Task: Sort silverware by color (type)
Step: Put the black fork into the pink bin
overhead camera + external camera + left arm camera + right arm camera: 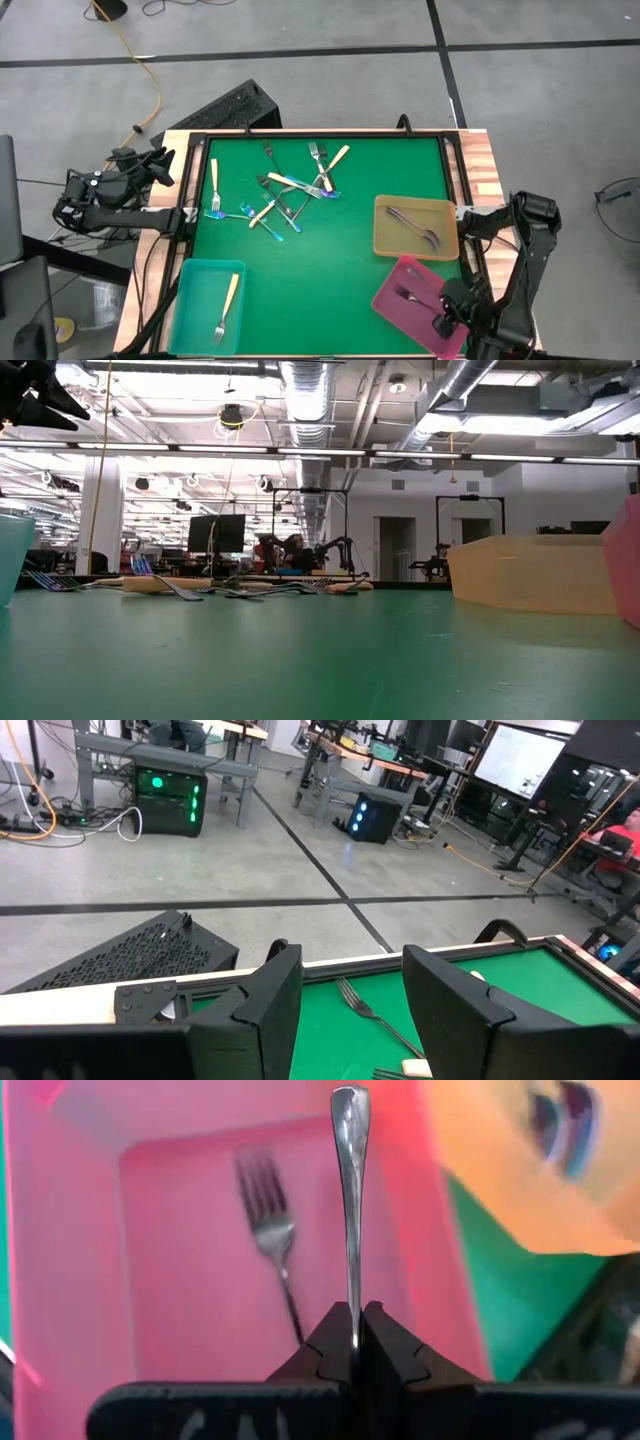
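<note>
Right gripper [355,1342], fingers clamped on a dark metal fork [350,1200] over the pink tray [180,1280], needed lowering before release; left gripper [350,1010] waited with fingers apart.

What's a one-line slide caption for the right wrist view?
Right gripper shut on a slim dark grey metal fork, held above the pink tray where another dark fork already lies.

A loose cluster of slim metal forks [290,190] lies on the green felt table mat [330,260], toward its far left. The shallow teal plastic tray [190,290], near-left corner, holds one cream-handled fork [226,308]. The tan rectangular tray [385,240] at right holds forks; the pink rectangular tray [385,300] sits just nearer.
</note>
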You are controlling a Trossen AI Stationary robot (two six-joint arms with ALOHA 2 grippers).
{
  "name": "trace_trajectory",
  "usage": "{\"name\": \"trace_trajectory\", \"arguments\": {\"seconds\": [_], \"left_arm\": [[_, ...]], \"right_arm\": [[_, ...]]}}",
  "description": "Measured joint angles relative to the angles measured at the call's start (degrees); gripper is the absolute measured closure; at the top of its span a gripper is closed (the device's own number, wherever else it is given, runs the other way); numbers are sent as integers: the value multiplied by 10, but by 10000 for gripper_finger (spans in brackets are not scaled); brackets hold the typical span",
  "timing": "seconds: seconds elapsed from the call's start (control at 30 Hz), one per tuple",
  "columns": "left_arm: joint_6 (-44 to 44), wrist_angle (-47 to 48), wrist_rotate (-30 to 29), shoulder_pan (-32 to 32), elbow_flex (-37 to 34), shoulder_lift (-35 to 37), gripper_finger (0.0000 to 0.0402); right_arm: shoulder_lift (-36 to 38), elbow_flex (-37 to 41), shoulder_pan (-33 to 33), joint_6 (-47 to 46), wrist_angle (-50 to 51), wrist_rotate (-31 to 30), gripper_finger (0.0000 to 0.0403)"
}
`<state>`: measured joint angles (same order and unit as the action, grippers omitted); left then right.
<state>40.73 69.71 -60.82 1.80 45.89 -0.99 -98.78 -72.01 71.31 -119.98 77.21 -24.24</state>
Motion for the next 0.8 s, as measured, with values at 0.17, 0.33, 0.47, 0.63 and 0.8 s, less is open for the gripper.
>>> {"name": "trace_trajectory", "arguments": {"seconds": [0.17, 0.33, 0.47, 0.63, 0.8], "left_arm": [[0, 0, 0, 0, 0, 0, 243], [0, 0, 0, 0, 0, 0, 243], [0, 0, -1, 0, 0, 0, 243], [0, 0, -3, 0, 0, 0, 243], [0, 0, -5, 0, 0, 0, 243]], "right_arm": [[-46, 0, 11, 10, -32, -14, 371], [-76, 0, 24, -8, -48, -27, 371], [-84, 4, 30, -9, -59, -31, 371], [-84, 16, 27, -9, -92, -34, 371], [-84, 22, 16, -2, -115, -35, 371]]}}
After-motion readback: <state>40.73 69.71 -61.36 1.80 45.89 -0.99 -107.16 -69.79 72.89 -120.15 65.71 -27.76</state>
